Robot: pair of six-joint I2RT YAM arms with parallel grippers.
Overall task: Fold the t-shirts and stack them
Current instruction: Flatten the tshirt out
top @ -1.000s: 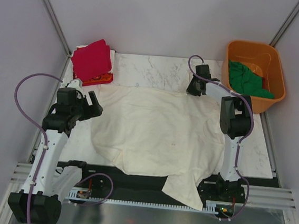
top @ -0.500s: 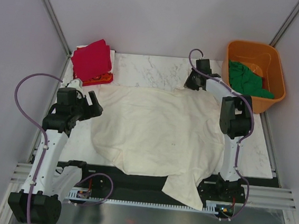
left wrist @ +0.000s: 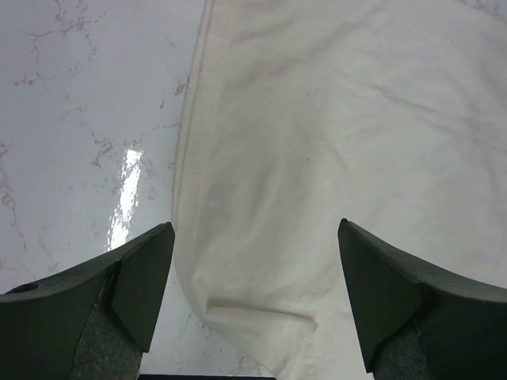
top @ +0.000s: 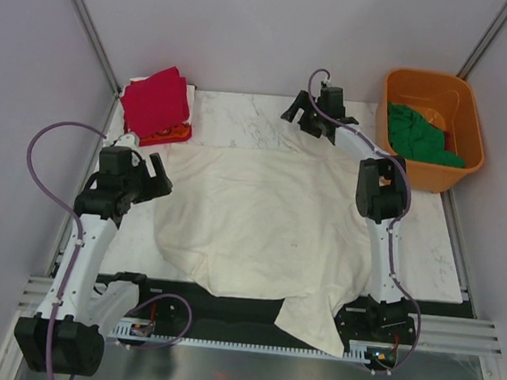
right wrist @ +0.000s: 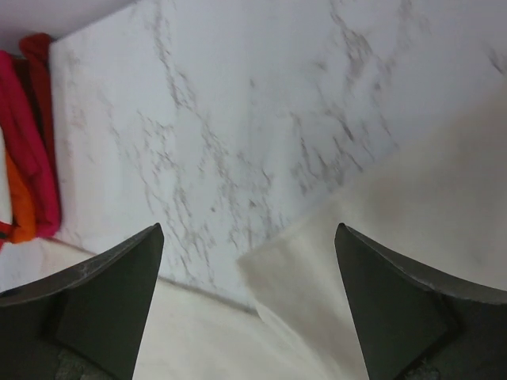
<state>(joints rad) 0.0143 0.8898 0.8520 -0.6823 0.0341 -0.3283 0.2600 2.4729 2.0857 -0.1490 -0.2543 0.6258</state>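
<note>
Lab test cell: grey panels [top: 251, 28], aluminium rail [top: 464, 334].

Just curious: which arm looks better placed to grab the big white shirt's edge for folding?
Probably the left. The left gripper hangs open astride the side edge of the cream-white shirt. The right gripper, open too, sits mostly over marble table.

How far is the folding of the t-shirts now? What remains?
Done: the crimson shirt lies folded on the orange-red shirt, far left. In hand: the cream-white shirt is spread out; left gripper and right gripper are open, holding nothing. Left: folding it, then the green shirt in the orange tub.
</note>
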